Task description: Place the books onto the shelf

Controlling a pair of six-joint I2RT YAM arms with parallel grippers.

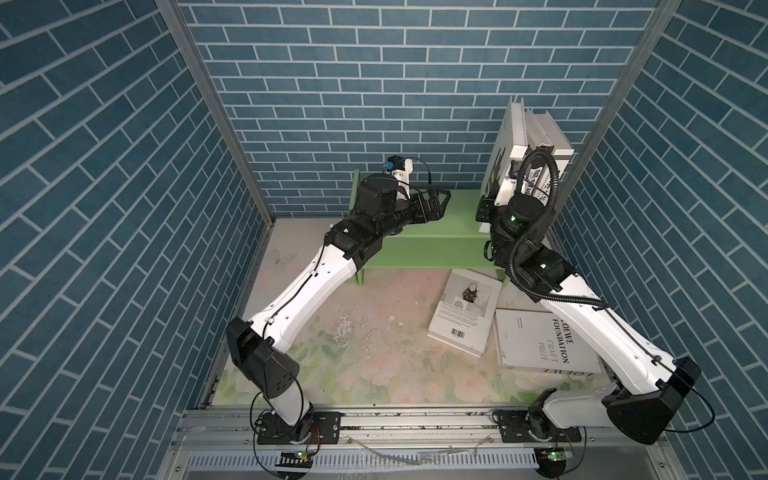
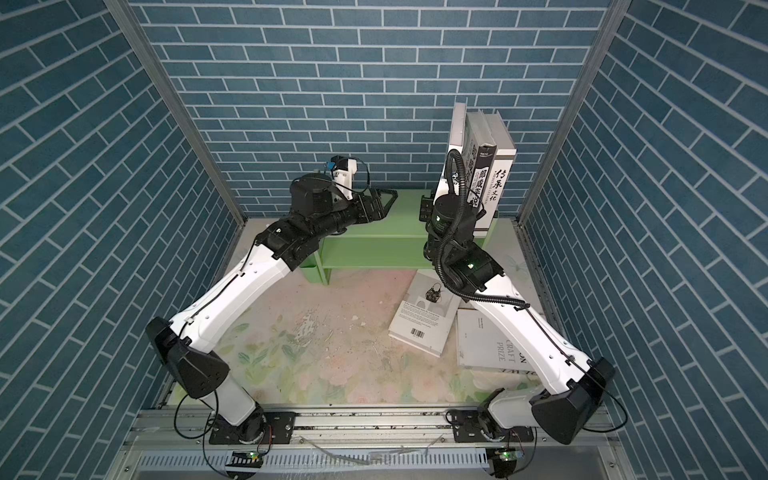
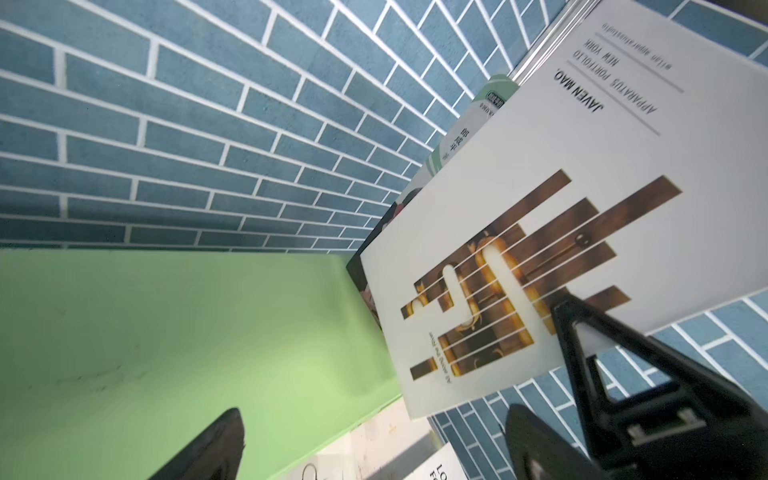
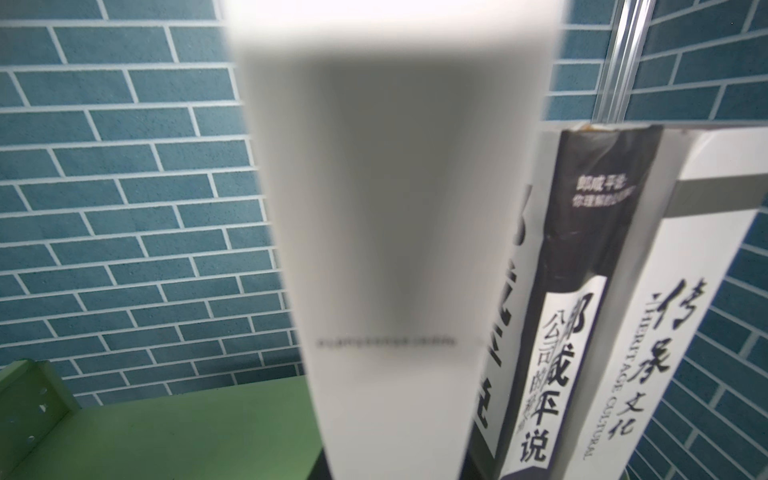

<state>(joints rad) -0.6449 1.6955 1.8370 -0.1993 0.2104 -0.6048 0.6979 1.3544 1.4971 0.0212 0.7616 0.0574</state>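
- White book (image 1: 513,129): upright at the right end of the shelf (image 1: 436,216), long axis vertical. Cover faces the shelf's middle, spine faces the shelf's front. It sits just beside the dark-spined book (image 2: 478,174) and the Heritage book (image 2: 500,174), both standing at that end.
- Right fingers (image 2: 426,208): clenched on the white book, low at its front edge. The wrist hides most of the grip, so the exact contact pt is a judgement. Can't tell if the book's foot is down on the shelf top.
- Left fingers (image 1: 441,203): spread wide and empty over the shelf's middle, aimed at the white book's cover. Near it, not touching.
- Key relation: the book lies straight ahead of the left fingers, toward the shelf's right end. The right arm is nearer, since it has the book. Prob next: seat it against the row, w/ the left steadying the cover.
- Left to do: barcode book (image 1: 461,320) and LOEWE book (image 1: 540,345) lie flat, side by side, on the worktop (image 1: 353,332) in front of the shelf's right end.
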